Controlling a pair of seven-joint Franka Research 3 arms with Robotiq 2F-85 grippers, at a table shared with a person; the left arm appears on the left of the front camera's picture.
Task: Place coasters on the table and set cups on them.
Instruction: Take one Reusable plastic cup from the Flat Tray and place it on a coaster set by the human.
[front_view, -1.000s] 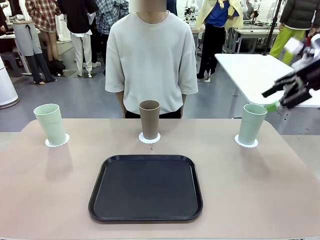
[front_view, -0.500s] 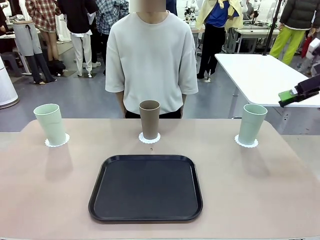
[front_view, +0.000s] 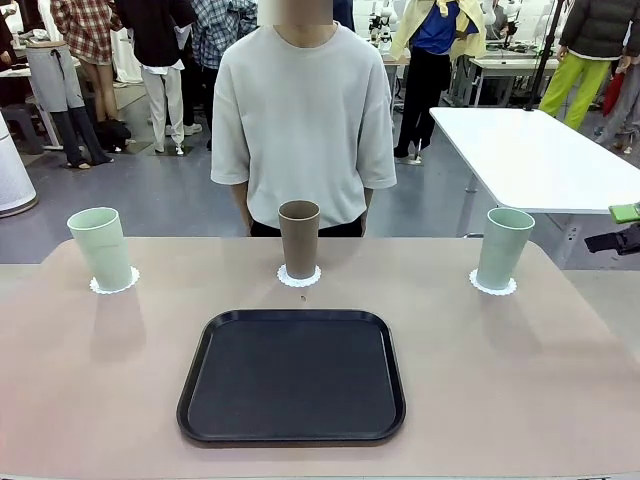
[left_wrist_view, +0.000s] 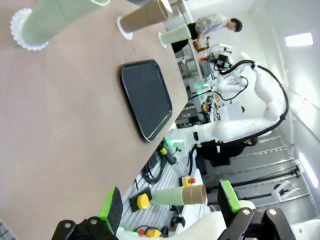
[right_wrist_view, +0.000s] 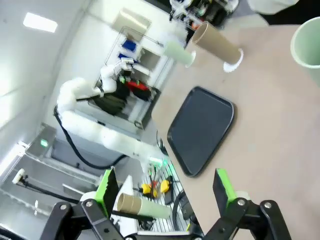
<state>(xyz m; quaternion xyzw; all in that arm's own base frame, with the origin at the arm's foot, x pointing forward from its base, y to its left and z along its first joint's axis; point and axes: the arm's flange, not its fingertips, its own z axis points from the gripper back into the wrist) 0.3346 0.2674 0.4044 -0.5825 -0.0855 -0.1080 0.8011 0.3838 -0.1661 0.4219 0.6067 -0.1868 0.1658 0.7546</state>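
Front view: nearest the camera, a black tray (front_view: 291, 375) is seen lying flat on the beige counter (front_view: 520, 380), with nothing on it. Beyond the tray, three cups are set in a row along the far edge, each upright on its own white scalloped coaster. The left green cup (front_view: 100, 247) is placed on the left coaster (front_view: 114, 284), the brown cup (front_view: 299, 238) on the middle coaster (front_view: 299, 277), just past the tray's far rim, and the right green cup (front_view: 503, 247) on the right coaster (front_view: 493, 287). The cups are kept well apart from one another. At the right edge of the picture, part of the right tool (front_view: 625, 228) is caught, off the counter's corner and touching nothing; there only a green pad and a dark finger can be made out. In the right wrist view its fingers are spread wide and empty. In the left wrist view the left tool (left_wrist_view: 170, 202) is likewise held open, gripping nothing. Behind the counter a person (front_view: 303, 115) in a pale shirt is stationed, and a white table (front_view: 530, 150) is seen farther right.
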